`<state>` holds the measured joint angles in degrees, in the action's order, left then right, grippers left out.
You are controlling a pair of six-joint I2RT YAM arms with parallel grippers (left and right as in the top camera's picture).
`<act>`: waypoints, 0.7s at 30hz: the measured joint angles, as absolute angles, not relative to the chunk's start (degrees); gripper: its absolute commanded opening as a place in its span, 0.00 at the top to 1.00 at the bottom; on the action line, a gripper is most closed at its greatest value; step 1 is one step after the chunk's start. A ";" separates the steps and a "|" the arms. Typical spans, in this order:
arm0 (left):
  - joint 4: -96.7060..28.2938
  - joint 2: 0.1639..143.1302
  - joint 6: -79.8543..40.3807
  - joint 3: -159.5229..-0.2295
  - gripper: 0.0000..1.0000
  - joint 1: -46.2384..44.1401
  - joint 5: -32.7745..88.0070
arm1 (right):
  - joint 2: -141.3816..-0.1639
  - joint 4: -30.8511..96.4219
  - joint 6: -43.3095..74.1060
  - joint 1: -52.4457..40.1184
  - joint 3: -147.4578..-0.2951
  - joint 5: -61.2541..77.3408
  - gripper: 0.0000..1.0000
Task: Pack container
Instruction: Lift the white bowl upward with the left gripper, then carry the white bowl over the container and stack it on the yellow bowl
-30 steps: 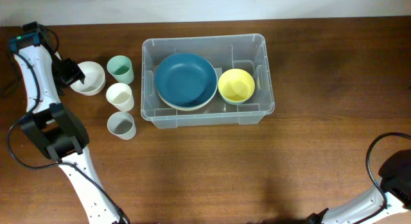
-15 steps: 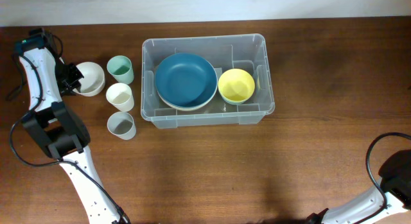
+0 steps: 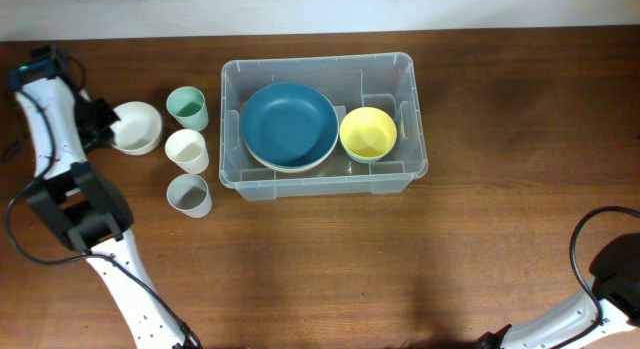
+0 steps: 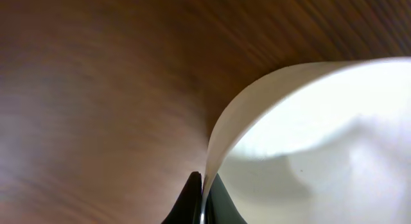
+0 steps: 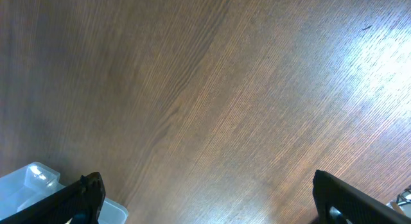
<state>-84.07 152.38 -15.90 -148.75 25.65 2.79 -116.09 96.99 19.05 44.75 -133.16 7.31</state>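
Note:
The clear plastic container [image 3: 412,64] sits mid-table, holding a blue plate [image 3: 290,122] stacked on a white one, and a yellow bowl [image 3: 368,133]. A white bowl [image 3: 138,126] lies to its far left. My left gripper [image 3: 104,122] is shut on that bowl's left rim. In the left wrist view the dark fingers [image 4: 190,201] pinch the thin white bowl [image 4: 308,147] wall. My right gripper [image 5: 205,201] stands wide open above bare wood, with a corner of the container [image 5: 32,179] at its lower left.
Three cups stand in a column between the white bowl and the container: a green cup [image 3: 187,107], a cream cup [image 3: 186,149] and a grey cup [image 3: 189,195]. The right arm's base and cable [image 3: 600,259] lie at the lower right corner.
My left gripper closed on the white bowl's rim. The bowl and the gripper shifted a little to the left. The right arm has not moved.

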 measured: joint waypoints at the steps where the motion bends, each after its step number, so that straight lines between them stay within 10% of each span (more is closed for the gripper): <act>1: -84.47 152.38 -15.90 -149.05 0.99 26.57 2.48 | -116.07 96.99 19.05 44.75 -133.16 7.31 0.01; 21: -91.50 138.63 -14.04 -159.70 0.99 36.27 10.04 | -116.09 96.97 19.09 44.75 -133.16 7.31 0.01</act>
